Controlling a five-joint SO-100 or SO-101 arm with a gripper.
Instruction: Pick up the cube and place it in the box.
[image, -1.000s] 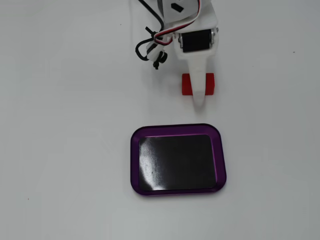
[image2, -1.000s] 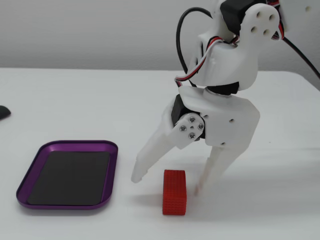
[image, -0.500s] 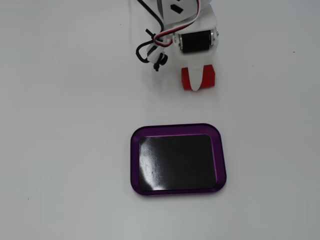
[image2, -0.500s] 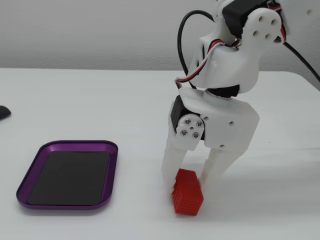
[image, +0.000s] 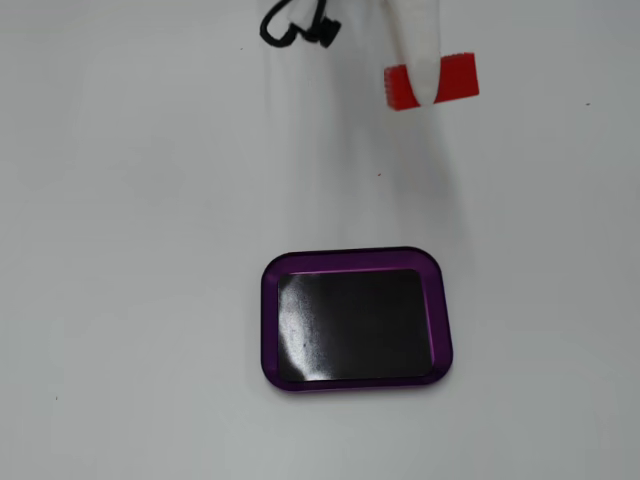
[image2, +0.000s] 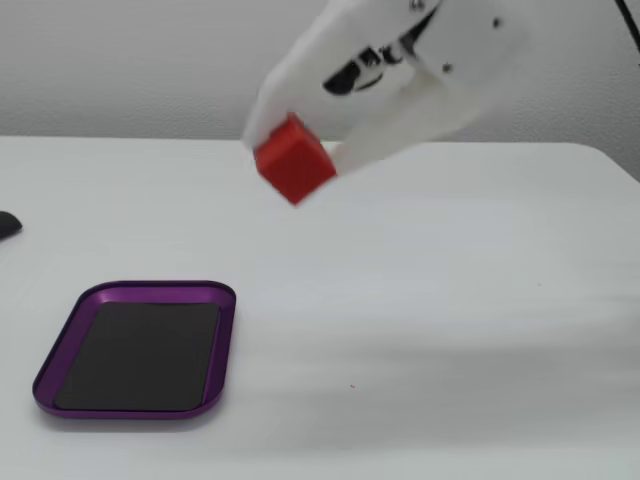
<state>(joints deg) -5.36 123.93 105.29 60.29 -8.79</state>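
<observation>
The red cube (image2: 293, 160) is held between the fingers of my white gripper (image2: 290, 150), lifted well above the white table. In a fixed view from above, the cube (image: 459, 77) shows at the top right, partly covered by a white finger (image: 418, 50). The box (image: 356, 319) is a purple-rimmed tray with a shiny black bottom; it lies empty on the table below the gripper in that view. In the fixed view from the side, the box (image2: 137, 348) lies at the lower left, down and to the left of the held cube.
A black cable loop (image: 298, 24) lies at the top edge of a fixed view. A dark object (image2: 8, 225) shows at the left edge of the side fixed view. The table (image2: 450, 300) is plain white.
</observation>
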